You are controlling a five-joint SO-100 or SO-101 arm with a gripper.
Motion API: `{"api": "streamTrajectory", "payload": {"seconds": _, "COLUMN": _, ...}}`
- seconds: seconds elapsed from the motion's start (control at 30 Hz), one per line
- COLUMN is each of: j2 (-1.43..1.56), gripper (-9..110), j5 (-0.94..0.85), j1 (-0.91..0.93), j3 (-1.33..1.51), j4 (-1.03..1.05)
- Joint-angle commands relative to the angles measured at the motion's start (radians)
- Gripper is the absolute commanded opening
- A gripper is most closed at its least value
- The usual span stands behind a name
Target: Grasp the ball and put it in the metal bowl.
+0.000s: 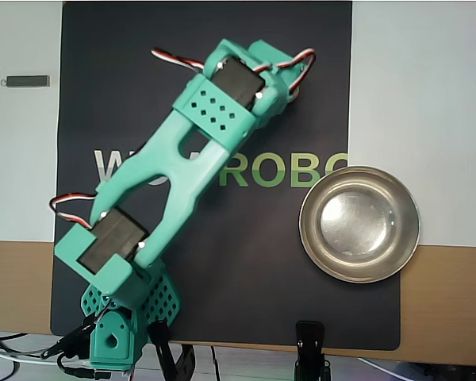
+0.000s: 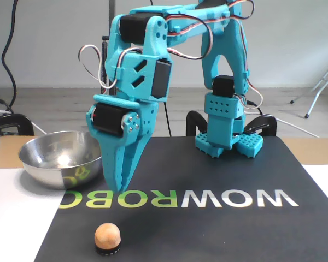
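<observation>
The small peach-orange ball point(image 2: 107, 236) rests on a little black ring on the dark mat, near the front edge in the fixed view. My teal gripper point(image 2: 116, 189) hangs point-down above and just behind it, not touching, with its fingers pressed together and nothing between them. In the overhead view the arm's wrist point(image 1: 239, 82) covers the ball and the fingertips. The shiny metal bowl point(image 1: 317, 190) sits empty at the mat's right edge in the overhead view. In the fixed view the metal bowl point(image 2: 49, 166) stands left of the gripper.
A black mat point(image 1: 222, 262) with WOWROBO lettering lies between white sheets. The arm's base point(image 2: 224, 136) stands at the mat's back in the fixed view. A small grey bar point(image 1: 25, 80) lies at the overhead view's top left, and a black clamp point(image 1: 309, 343) at the bottom edge.
</observation>
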Motion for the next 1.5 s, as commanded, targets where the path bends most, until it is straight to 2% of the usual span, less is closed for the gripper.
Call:
{"api": "streamTrajectory", "payload": {"seconds": 0.0, "j2": -0.003, "gripper": 0, "j5": 0.002, "j1": 0.014, "j3": -0.064, "j4": -0.011}}
{"api": "streamTrajectory", "payload": {"seconds": 0.8, "j2": -0.009, "gripper": 0, "j5": -0.712, "j1": -0.011, "j3": -0.054, "j4": -0.009}}
{"api": "streamTrajectory", "payload": {"seconds": 1.2, "j2": -0.051, "gripper": 1, "j5": -0.894, "j1": -0.012, "j3": -0.055, "j4": -0.009}}
{"api": "streamTrajectory", "payload": {"seconds": 1.47, "j2": -0.069, "gripper": 1, "j5": -0.923, "j1": -0.014, "j3": -0.064, "j4": -0.009}}
